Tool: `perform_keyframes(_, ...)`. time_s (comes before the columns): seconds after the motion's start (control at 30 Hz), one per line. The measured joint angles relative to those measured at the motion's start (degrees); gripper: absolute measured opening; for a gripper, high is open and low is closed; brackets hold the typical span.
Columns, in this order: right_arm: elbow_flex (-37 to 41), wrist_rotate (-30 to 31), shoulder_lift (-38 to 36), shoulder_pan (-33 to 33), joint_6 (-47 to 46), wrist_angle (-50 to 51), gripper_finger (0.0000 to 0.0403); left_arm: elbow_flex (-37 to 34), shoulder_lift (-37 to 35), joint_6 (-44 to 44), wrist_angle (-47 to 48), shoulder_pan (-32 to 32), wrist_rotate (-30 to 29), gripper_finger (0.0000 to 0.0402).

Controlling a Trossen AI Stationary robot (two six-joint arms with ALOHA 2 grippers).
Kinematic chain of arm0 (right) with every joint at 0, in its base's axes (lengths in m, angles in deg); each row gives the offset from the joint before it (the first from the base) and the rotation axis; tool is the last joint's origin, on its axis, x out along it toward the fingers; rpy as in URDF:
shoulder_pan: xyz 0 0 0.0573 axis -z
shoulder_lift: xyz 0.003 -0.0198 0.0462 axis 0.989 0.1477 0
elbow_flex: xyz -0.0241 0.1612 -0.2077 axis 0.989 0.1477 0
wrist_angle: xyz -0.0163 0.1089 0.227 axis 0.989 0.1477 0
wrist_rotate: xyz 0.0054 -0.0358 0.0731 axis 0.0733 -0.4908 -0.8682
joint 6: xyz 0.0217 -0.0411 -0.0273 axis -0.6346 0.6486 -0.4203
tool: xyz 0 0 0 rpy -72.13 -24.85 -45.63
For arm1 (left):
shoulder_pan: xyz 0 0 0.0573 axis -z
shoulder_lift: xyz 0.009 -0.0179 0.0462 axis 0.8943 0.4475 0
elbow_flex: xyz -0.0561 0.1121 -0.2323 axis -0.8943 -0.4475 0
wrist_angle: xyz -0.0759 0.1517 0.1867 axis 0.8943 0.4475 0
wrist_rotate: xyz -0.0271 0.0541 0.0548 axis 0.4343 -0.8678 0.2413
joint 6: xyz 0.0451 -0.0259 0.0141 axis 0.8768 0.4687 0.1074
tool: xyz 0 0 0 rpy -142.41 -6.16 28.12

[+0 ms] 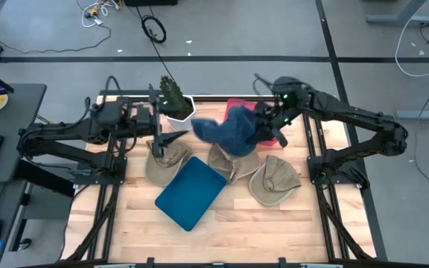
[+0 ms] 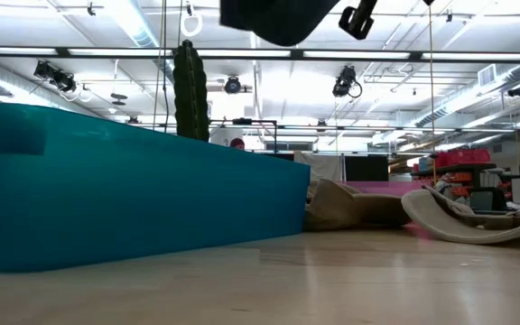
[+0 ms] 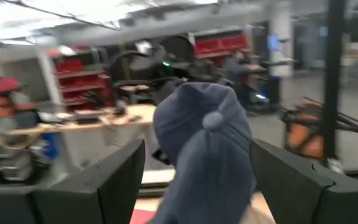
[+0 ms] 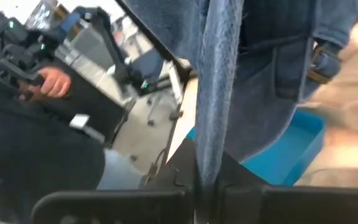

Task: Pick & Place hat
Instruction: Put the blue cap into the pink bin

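A blue denim hat [image 1: 228, 131] hangs lifted above the middle of the table, and shows as a dark shape [image 2: 278, 20] at the top of the low view. My right gripper [image 1: 265, 125] reaches in from the right and is shut on it. My left gripper [image 1: 176, 138] is open and points level toward the hat from the left. In the left wrist view the hat [image 3: 207, 143] shows ahead between its spread fingers, apart from them. Three beige hats [image 1: 166, 160] [image 1: 229, 162] [image 1: 274, 181] lie on the table below. A teal tray [image 1: 191, 192] lies nearer the front. My right gripper pinches a hanging edge of the denim hat [image 4: 211, 124] between its two shut fingers [image 4: 166, 177], which come level from the table's right. One layer or several, I cannot tell. The hat is lifted clear of the table and droops slack from the hold.
A cactus in a white pot [image 1: 176, 103] stands at the far edge behind my left gripper. A pink object [image 1: 238, 108] lies at the far edge behind the hat. In the right wrist view a person's hand [image 4: 53, 82] shows beyond the table. Bare wood lies at the near edge [image 1: 274, 231].
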Motion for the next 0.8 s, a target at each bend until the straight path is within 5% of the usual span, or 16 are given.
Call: perform_keyframes(0.8, 0.0, 0.46, 7.07, -5.72, -0.26, -2.15, 0.0005, -0.08, 8.13, -11.69, 6.44, -0.22, 21.64, 0.0293)
